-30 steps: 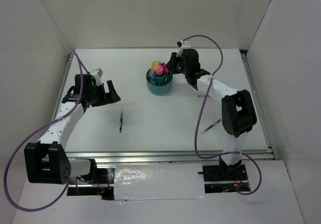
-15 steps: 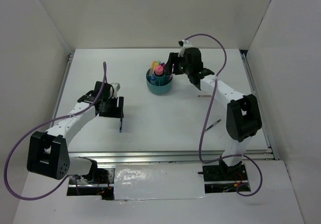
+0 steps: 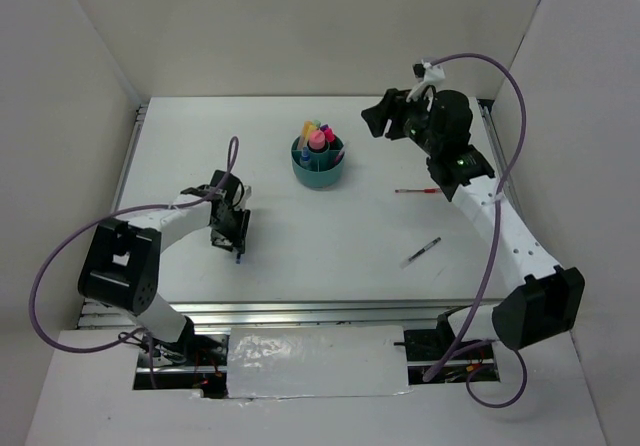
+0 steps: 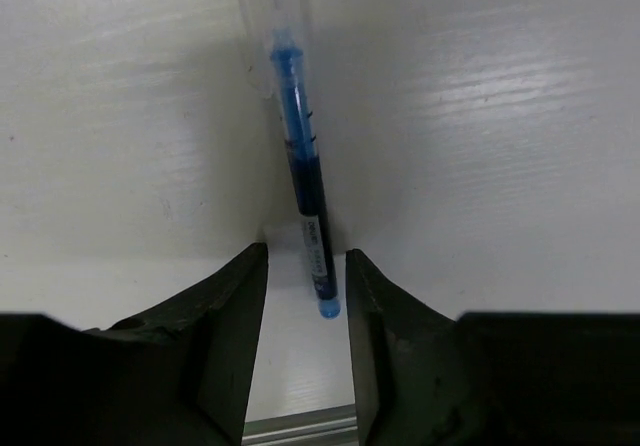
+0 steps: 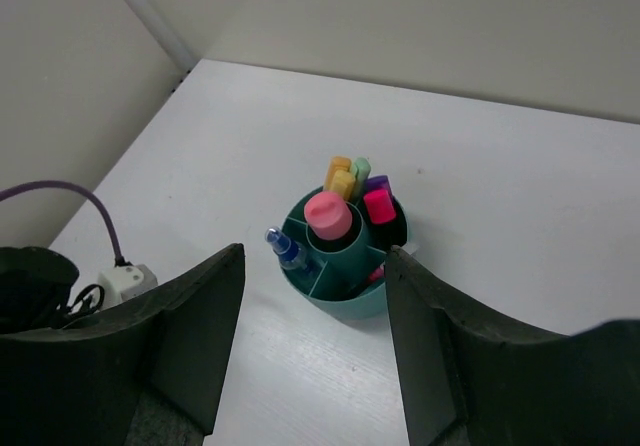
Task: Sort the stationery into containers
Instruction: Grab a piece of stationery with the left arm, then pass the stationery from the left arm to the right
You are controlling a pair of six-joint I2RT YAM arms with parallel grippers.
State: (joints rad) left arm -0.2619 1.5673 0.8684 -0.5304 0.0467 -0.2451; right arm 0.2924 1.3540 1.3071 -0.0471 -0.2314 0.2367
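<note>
A blue pen [image 4: 300, 156] lies flat on the white table. My left gripper [image 4: 305, 256] is down over its near end, open, with a narrow gap between each finger and the pen. From above, that gripper [image 3: 232, 231] covers most of the pen. My right gripper [image 3: 385, 121] hangs open and empty, raised to the right of the teal organizer [image 3: 318, 174]. In the right wrist view the organizer [image 5: 345, 301] holds a pink marker [image 5: 329, 214] in its centre cup, yellow, orange, green and magenta markers behind it, and a blue-capped bottle [image 5: 285, 248].
A red pen [image 3: 415, 191] and a black pen [image 3: 421, 252] lie on the table's right half. White walls close in the left, back and right. A metal rail [image 3: 320, 311] runs along the near edge. Purple cables loop from both arms.
My left arm swung inward and came down over the blue pen, its jaws narrowing. My right arm lifted and pulled back to the right of the organizer, jaws wider.
</note>
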